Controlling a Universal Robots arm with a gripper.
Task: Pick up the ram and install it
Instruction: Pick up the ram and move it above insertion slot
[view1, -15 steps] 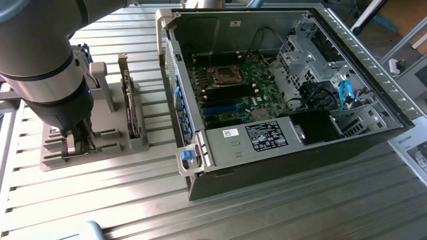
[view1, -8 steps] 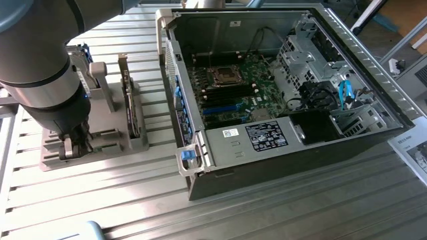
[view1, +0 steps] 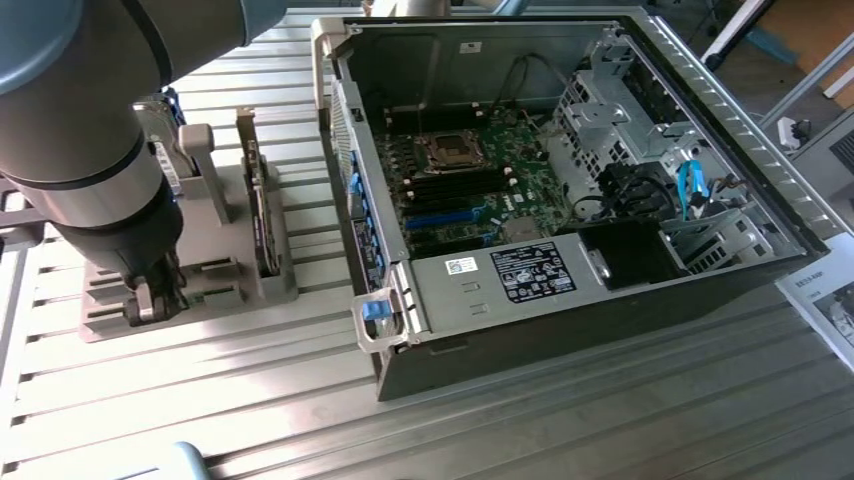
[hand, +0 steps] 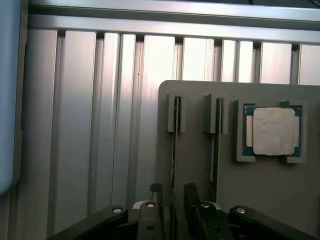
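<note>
At the start of the job, we find the pincer slightly open and lowered over the grey holder. One finger sits on each side of the ram, which stands on edge in its slot. The stick is straddled, not pinched: we see a gap on both sides of it and judge that no grip has been made. Nothing of the task is finished as far as we can see. The ram has not been lifted, and the whole installation is left to do. Just beside it a second board stands on edge in a neighbouring slot, and a processor chip lies flat in a pocket of the same holder.

In the exterior view the holder rests on the slatted metal desk, towards that view's left. The opened computer case lies on that view's right, its motherboard exposed.

Much is hidden from us. The arm covers the ram's place in the exterior view, and the near end of the stick disappears between the fingers. We cannot tell which memory slot on the motherboard is free.
</note>
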